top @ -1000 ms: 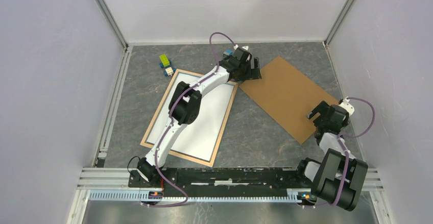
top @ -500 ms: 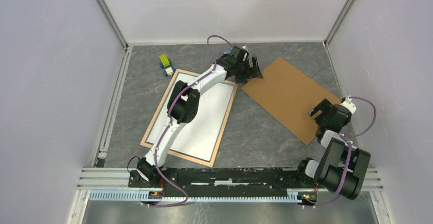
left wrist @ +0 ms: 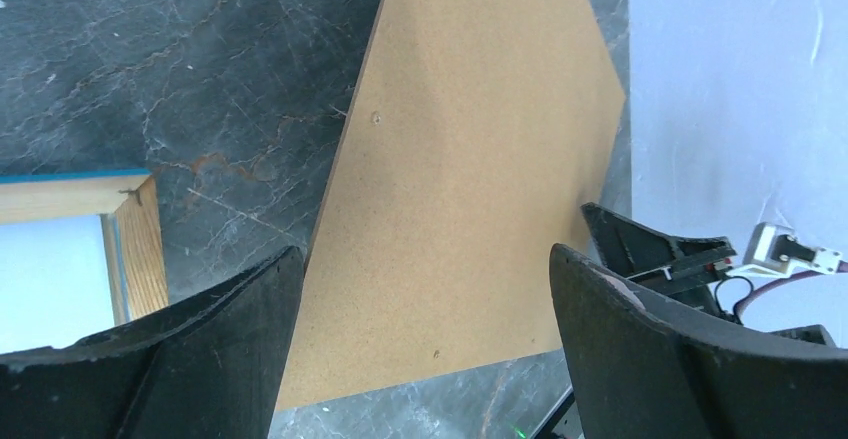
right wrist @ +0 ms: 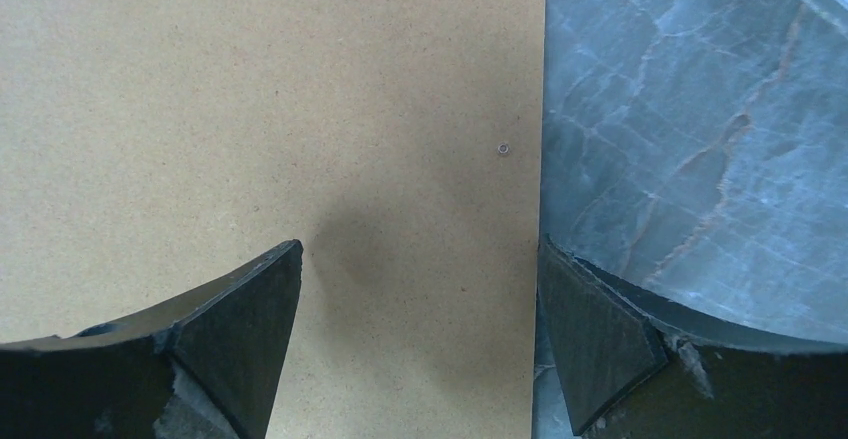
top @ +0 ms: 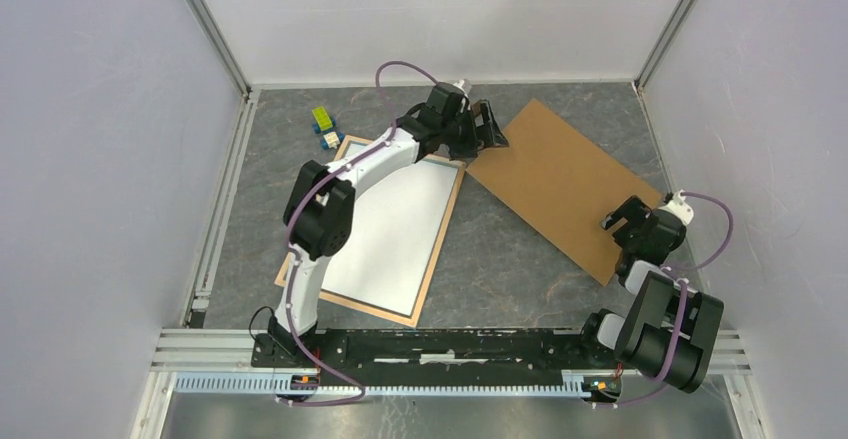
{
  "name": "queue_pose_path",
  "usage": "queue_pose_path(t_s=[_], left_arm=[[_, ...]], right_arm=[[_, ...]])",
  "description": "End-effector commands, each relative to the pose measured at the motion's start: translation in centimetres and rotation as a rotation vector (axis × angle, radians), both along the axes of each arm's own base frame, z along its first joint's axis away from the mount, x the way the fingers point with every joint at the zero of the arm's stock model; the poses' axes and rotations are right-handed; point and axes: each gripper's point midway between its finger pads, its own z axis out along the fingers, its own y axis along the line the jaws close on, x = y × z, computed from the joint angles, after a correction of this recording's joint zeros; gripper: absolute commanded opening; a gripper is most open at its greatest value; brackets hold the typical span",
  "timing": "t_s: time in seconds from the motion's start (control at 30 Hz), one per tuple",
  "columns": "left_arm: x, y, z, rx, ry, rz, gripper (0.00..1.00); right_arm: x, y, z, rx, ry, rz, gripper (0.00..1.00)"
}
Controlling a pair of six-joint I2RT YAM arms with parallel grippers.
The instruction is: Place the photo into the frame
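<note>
Your left arm (top: 318, 214) has swung its elbow out to the left since a second ago. It now bows over the left edge of the frame (left wrist: 135, 249) instead of crossing its middle. The far corner of the brown backing board (top: 560, 184) lies a little nearer the back wall than it did. Your right arm's elbow has shifted only a little.

You are working on a grey, marbled surface (top: 500, 259) closed in by pale walls (top: 100, 159) on three sides, with a metal rail (top: 450, 344) along the near edge. The frame lies flat on the left half, wood-coloured side up. The photo (top: 390, 229) lies inside its border, plain white side up. The board lies at an angle on the right half, one corner close to the frame's far right corner. Small green and blue toy blocks (top: 323, 125) sit just beyond the frame's far left corner.

Your left hand (left wrist: 425, 257) reaches to the board's far left end, its fingers spread wide and holding nothing, with the board filling the gap between them. Your right hand (right wrist: 420, 249) hangs over the board's near right edge, also spread wide and empty, and that edge runs up between its fingers. You cannot tell whether either hand touches the board.
</note>
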Motion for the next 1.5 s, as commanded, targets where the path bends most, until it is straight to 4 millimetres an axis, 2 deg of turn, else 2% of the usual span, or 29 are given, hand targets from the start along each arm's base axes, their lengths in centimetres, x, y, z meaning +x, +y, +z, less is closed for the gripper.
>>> queue_pose_path(t_s=[0.0,0.13,0.3,0.6,0.7,0.83,1.0,1.17,1.33,1.47], left_arm=[[-2.7,-1.1,5.3,-0.139,-0.028,-0.018,0.97],[-3.6,0.6,4.4,-0.170,-0.006,0.012,0.97],[-5.0,1.5,6.0,-0.285,0.006,0.005,0.89],[-7.1,2.4,8.4,-0.481,0.047,-0.001,0.65],[-7.9,2.9,9.6,-0.557,0.050,0.002,0.63],[-8.6,3.6,9.8,-0.592,0.071,0.004,0.59],[-9.4,3.3,11.1,-0.659,0.081,-0.035,0.49],[-9.7,3.3,10.4,-0.647,0.113,-0.030,0.39],[-10.2,2.6,10.1,-0.653,0.140,-0.046,0.38],[-10.7,1.9,11.0,-0.719,0.160,-0.077,0.38]], right_arm=[[0.7,5.4,-0.9,0.149,-0.018,0.184,0.90],[1.6,7.0,-0.6,0.146,-0.021,0.246,0.90],[1.7,7.6,-1.0,0.151,-0.005,0.267,0.90],[1.9,7.7,-0.9,0.151,-0.012,0.275,0.90],[1.9,7.9,-1.0,0.160,-0.011,0.281,0.90],[2.0,8.3,-0.9,0.175,-0.026,0.296,0.90],[2.0,8.5,-1.0,0.177,-0.027,0.302,0.90],[2.1,8.6,-0.9,0.178,-0.028,0.305,0.90],[2.1,8.7,-1.0,0.184,-0.028,0.310,0.90],[2.2,8.7,-1.1,0.185,-0.026,0.311,0.90]])
